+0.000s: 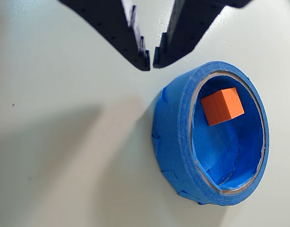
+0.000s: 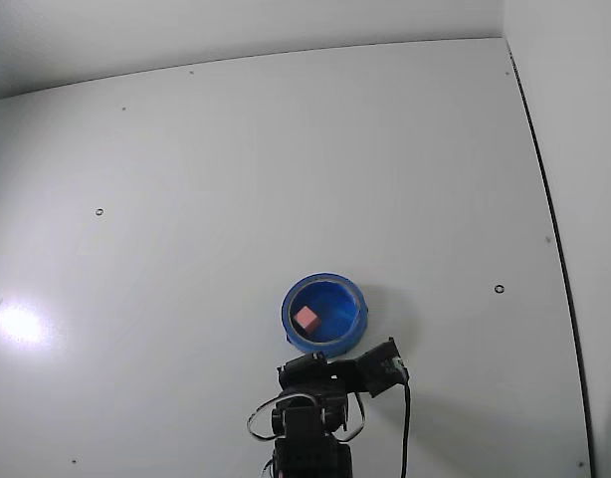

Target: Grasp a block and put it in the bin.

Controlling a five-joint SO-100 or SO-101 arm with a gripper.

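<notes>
From the wrist view I see my pincer (image 1: 151,60) clenched on nothing, its two dark tips almost meeting just above the worktop (image 1: 64,142), close beside the bin's outer wall. The block (image 1: 222,106) lies inside the bin (image 1: 171,142), resting on its blue floor near the rim side closest to the pincer. In the fixed view the block (image 2: 305,319) sits left of centre in the bin (image 2: 357,307), with the arm just below it.

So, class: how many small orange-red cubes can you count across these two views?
1: the small orange-red cube lies inside the round blue bowl, beside the gripper. None hidden, apparently.
</notes>
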